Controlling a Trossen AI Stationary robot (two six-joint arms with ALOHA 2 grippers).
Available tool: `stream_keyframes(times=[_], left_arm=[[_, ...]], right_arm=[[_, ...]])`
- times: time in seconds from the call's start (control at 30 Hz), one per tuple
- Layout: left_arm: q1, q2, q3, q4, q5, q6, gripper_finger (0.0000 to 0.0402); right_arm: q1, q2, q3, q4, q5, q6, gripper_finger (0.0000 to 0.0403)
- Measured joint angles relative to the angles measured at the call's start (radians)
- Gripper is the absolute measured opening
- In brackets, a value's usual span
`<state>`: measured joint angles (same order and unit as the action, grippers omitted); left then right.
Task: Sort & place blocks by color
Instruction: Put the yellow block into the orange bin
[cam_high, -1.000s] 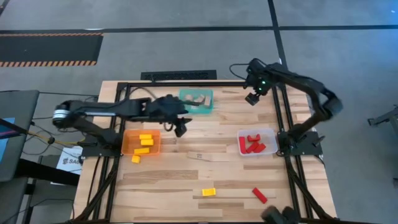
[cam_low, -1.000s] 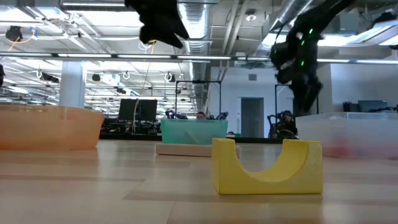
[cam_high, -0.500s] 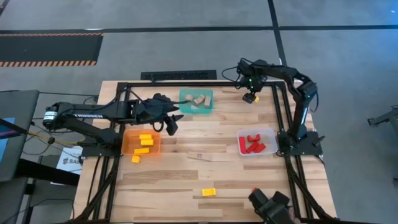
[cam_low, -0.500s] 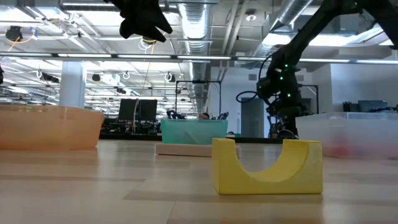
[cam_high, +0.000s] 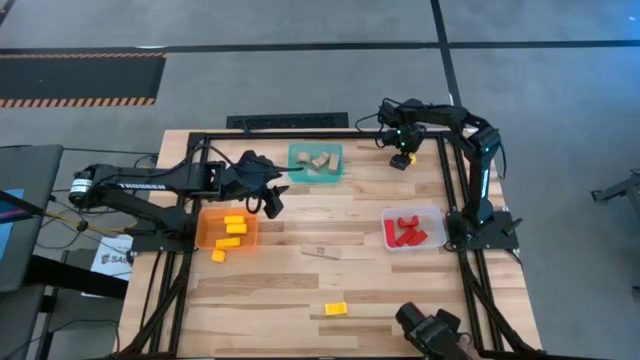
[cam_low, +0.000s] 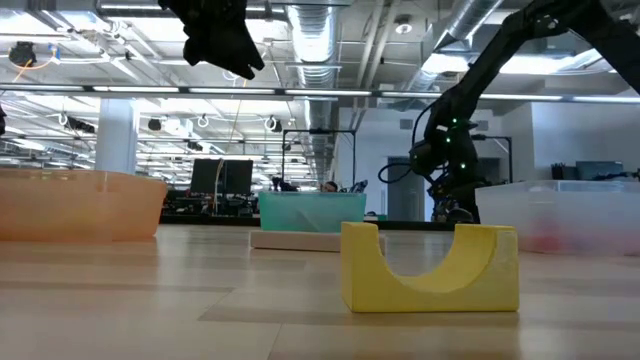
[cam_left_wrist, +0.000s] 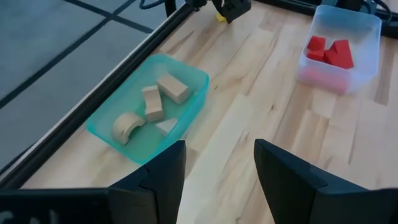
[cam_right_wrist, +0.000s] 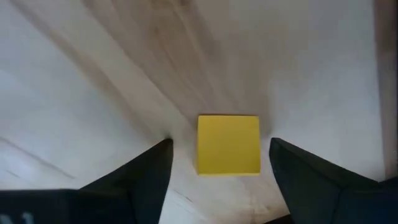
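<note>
My right gripper (cam_high: 402, 158) (cam_right_wrist: 221, 155) is low at the table's far edge, open. Its fingers stand on either side of a yellow cube (cam_right_wrist: 228, 144) that lies flat on the wood, with a gap on each side. My left gripper (cam_high: 272, 200) (cam_left_wrist: 219, 149) hangs open and empty above the table between the teal bin (cam_high: 316, 163) and the orange bin (cam_high: 227, 229). Tan blocks (cam_left_wrist: 152, 106) lie in the teal bin, yellow blocks (cam_high: 233, 226) in the orange bin, and red blocks (cam_high: 405, 232) in the clear bin. A yellow arch (cam_high: 336, 309) (cam_low: 430, 268) stands on the table nearer the front.
One yellow block (cam_high: 218, 256) lies on the table just outside the orange bin. A flat tan piece (cam_high: 330, 250) lies mid-table. A dark object (cam_high: 432, 330) reaches over the near edge at the right. The black frame rail (cam_high: 300, 137) runs along the far edge.
My right gripper has come down toward the table at the far edge and a little to the left, ending low around the yellow cube. My left gripper has moved toward the table's left. The dark object at the near edge has moved in and now covers a red block.
</note>
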<state>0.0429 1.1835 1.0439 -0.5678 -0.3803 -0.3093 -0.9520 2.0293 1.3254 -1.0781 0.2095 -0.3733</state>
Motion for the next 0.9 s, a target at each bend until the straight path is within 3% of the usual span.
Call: stream_keyframes(times=[0.13, 0.33, 0.5, 0.63, 0.77, 0.9], left_arm=[[0.001, 0.000, 0.000, -0.004, -0.002, 0.017, 0.0178], [0.012, -0.050, 0.000, -0.090, -0.059, 0.055, 0.0178], [0.081, -0.178, 0.000, -0.196, -0.099, 0.057, 0.0178], [0.180, -0.282, 0.000, -0.242, -0.100, 0.057, 0.0178], [0.282, -0.344, 0.000, -0.281, -0.093, 0.060, 0.0178], [0.358, -0.369, 0.000, -0.283, -0.039, 0.035, 0.0178]], right_arm=[[-0.001, -0.003, -0.002, -0.002, -0.002, 0.000, 0.0242], [-0.005, -0.006, -0.004, -0.045, -0.032, 0.028, 0.0113], [0.019, -0.072, -0.008, -0.009, -0.212, 0.070, 0.0111], [0.106, -0.170, -0.006, 0.120, -0.394, 0.180, 0.0111], [0.267, -0.271, -0.006, 0.369, -0.514, 0.319, 0.0111], [0.487, -0.309, -0.006, 0.695, -0.529, 0.441, 0.0111]])
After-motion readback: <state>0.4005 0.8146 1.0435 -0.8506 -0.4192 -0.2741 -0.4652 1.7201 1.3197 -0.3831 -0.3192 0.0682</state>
